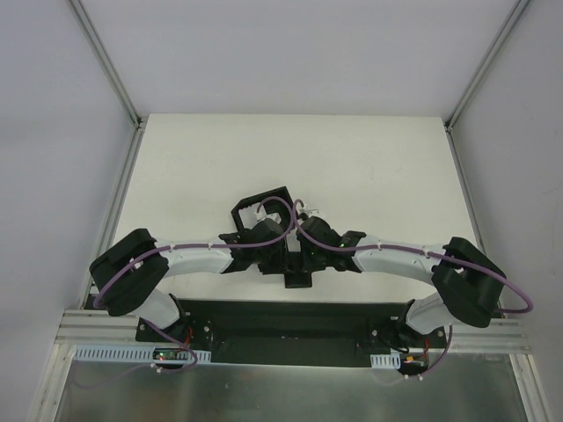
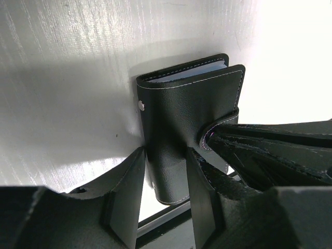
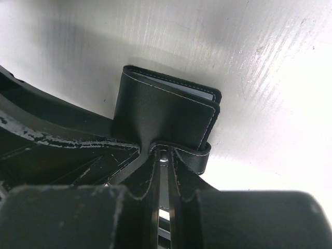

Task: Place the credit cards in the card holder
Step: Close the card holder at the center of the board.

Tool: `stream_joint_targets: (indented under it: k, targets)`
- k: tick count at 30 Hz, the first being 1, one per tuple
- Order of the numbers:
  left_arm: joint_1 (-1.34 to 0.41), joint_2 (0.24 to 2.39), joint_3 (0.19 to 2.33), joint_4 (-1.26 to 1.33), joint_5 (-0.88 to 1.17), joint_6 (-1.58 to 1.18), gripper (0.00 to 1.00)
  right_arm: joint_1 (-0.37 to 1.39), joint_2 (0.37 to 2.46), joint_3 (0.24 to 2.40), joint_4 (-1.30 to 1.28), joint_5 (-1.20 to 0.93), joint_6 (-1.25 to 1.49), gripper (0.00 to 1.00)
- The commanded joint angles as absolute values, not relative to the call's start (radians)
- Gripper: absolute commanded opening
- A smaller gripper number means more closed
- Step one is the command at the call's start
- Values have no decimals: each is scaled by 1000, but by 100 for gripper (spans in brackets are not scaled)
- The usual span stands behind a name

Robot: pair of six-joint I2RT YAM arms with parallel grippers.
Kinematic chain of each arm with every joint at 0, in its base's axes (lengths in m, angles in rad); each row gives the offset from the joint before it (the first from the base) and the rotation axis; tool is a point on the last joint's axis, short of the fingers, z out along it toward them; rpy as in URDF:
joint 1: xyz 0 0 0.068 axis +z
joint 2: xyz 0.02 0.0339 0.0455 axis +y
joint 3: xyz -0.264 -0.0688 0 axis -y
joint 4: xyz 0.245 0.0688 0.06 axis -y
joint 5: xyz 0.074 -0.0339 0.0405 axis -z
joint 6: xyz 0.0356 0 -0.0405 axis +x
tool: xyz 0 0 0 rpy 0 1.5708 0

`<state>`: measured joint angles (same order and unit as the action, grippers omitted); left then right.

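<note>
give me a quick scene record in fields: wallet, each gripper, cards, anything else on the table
card holder: folded, lying on the table under both grippers
left gripper: part open, fingertips against the card holder's body
right gripper: shut, pressing on the snap tab
inside: pale edge between the covers; cards or lining unclear
other: black box just behind the grippers

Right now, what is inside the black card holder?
Only a thin pale edge shows between the covers of the card holder. Cards or lining? The black covers hide that.
</note>
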<state>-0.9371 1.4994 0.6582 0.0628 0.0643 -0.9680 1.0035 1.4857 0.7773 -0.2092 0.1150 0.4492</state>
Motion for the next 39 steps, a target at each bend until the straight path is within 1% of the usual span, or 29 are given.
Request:
stream_joint_targets:
  k: [1,16,21,23,27,30,37,39]
  targets:
    - [-946,1471,647,38,26,-971,36,1009,1555,701,-330,140,454,8]
    - [-946,1450,632,38,6,-962,37,988,1545,701,-265,100,483,9]
    - [-945,1448,630,38,6,-965,37,976,1522,707,-245,83,465,17]
    - [-945,1456,634,38,6,-962,37,971,1542,709,-245,86,465,18]
    - [-940,1463,644,29,26,-956,37,956,1621,719,-255,66,492,14]
    - [-942,1445,640,26,25,-960,38,954,1621,695,-206,49,499,14]
    - [-940,1350,638,-51,-60,-940,43,953,1542,738,-187,63,430,20]
    - [-940,1321,629,-69,-86,-939,47,948,1534,758,-186,58,416,24]
